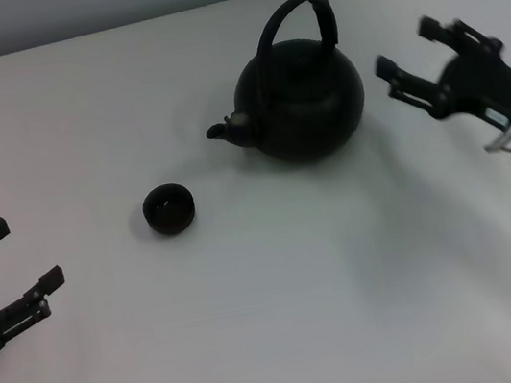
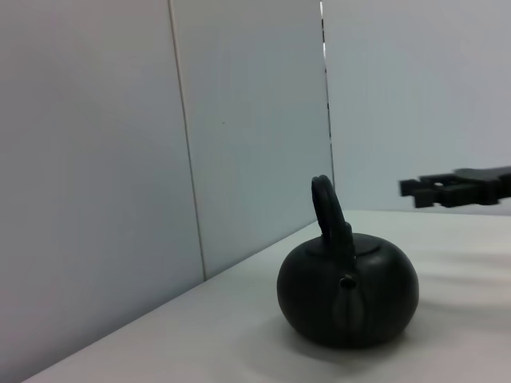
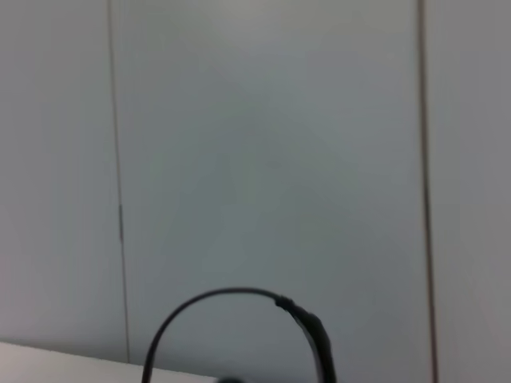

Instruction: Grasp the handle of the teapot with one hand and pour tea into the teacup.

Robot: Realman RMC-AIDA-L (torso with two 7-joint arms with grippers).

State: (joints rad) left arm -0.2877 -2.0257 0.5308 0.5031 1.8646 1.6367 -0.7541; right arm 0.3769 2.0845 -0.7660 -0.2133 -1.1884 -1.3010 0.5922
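You are looking at the teapot [image 1: 301,97] sitting upright on the white bench [image 1: 285,313], its lid closed so its contents are hidden from you. Its spout is pointing toward the robot's left, and the handle [image 1: 298,18] is arching over its top with the thicker ribbed section on the robot's right side. The teacup [image 1: 169,209] is standing near the spout, nearer the robot and apart from the pot; you cannot tell whether anything is in it. Your right gripper [image 1: 407,59] is hovering just beside the teapot, fingers spread and holding nothing. Your left gripper [image 1: 16,260] is waiting at the bench's left edge, well apart, fingers likewise spread.
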